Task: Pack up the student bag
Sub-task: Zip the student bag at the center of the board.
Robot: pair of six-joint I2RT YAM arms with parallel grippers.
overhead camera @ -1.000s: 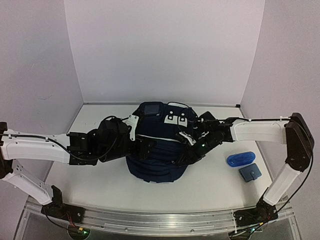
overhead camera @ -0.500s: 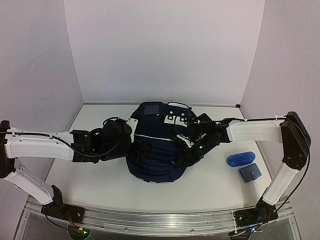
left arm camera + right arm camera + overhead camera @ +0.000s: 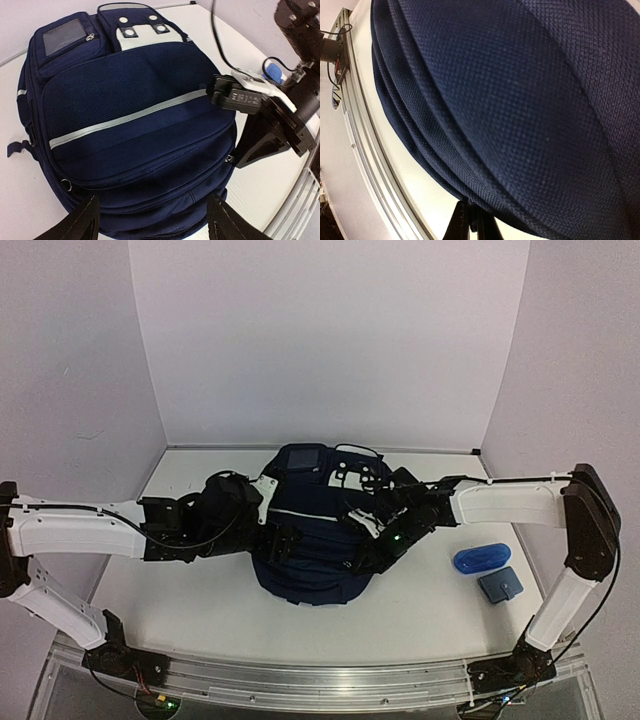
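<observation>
The student bag, navy with a grey stripe and a white dotted patch, lies flat in the middle of the table, front side up. My left gripper hovers over its left part, open; in the left wrist view its fingers straddle the bag's near end without touching it. My right gripper is at the bag's right edge, beside a metal zipper slider. In the right wrist view that gripper is shut on a thin dark tab at the bag's seam.
A translucent blue case and a small dark blue square pouch lie on the table right of the bag. A metal rail runs along the near edge. White walls close in the back and both sides.
My right gripper has closed at the bag's right edge. My left gripper has opened wider and its arm has shifted a little.
</observation>
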